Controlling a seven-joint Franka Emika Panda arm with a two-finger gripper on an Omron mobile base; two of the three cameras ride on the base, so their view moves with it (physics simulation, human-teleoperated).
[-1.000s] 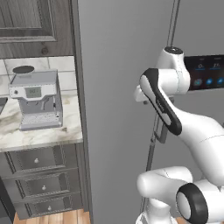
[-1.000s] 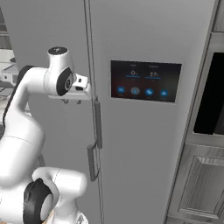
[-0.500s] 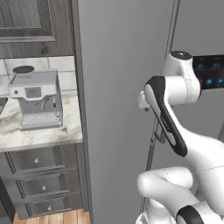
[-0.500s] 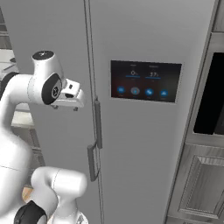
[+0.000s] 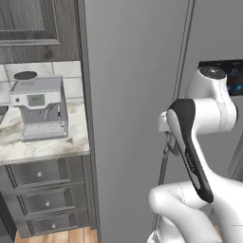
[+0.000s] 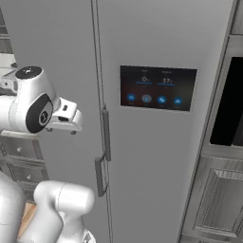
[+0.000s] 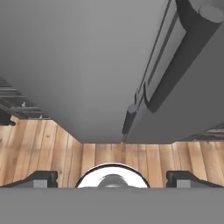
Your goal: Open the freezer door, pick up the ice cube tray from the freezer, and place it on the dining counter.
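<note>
Kitchen scene, left to right: one coffee machine on a marble table, then the plain freezer door, its one dark bar handle low by the seam, and a second door with a touchscreen. Freezer door appears shut, so the task seems barely begun: door, tray pickup and placement all remain. Claw hangs released and empty, fingertips spread wide, aimed down the door toward the wood floor.

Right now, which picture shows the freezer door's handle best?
The right base view: the whole dark handle shows on the freezer door. In the left base view most of it shows. The hand view shows it steeply foreshortened.
</note>
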